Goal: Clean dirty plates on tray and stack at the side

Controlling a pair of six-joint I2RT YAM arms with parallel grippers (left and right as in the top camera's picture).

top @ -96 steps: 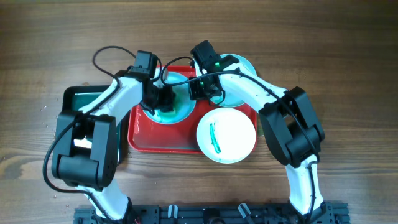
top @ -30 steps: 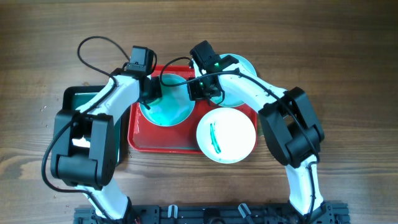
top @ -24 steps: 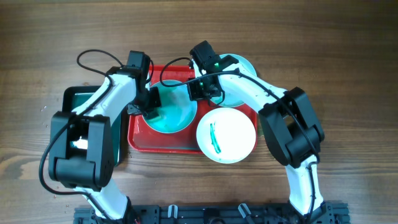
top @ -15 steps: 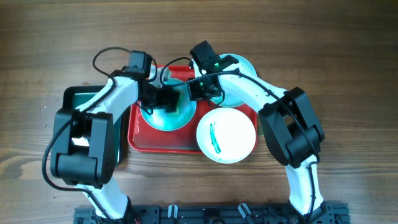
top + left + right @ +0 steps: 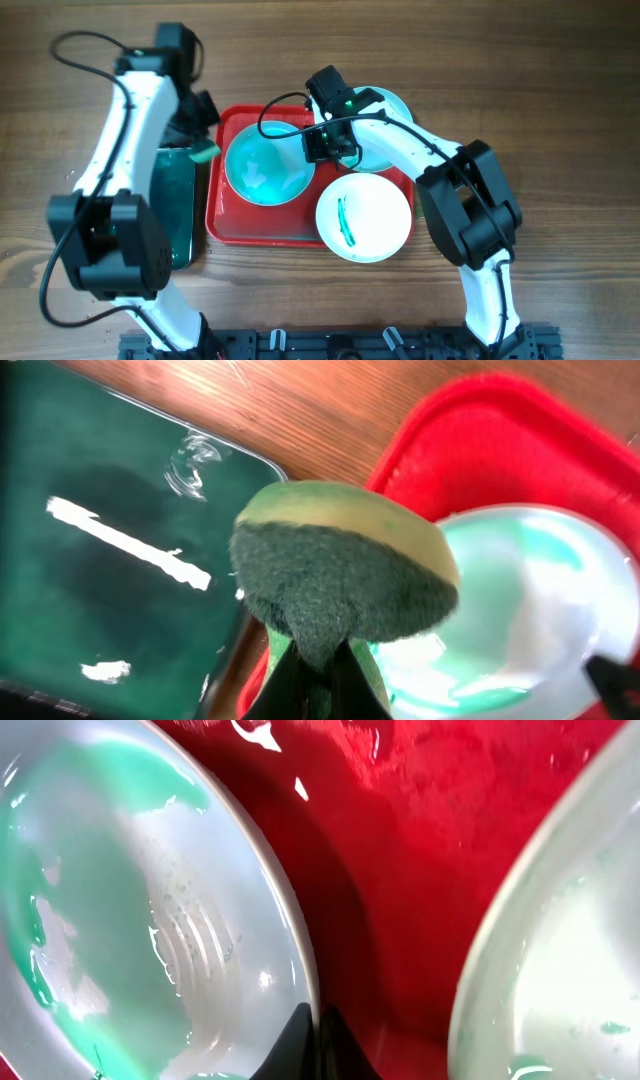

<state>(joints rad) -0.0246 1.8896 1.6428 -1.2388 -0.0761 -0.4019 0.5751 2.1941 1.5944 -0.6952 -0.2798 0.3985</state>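
Overhead: tray [image 5: 262, 232] lies lengthwise left-right; left gripper [image 5: 318, 665] clamps sponge [image 5: 345, 575], right gripper [image 5: 315, 1030] pinches plate [image 5: 262, 170].

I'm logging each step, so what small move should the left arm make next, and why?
Probably lower the sponge into the dark green tub to wet it. The left tool holds it over the tub's edge, off the plate, which shows teal smears while the right tool pins its rim.
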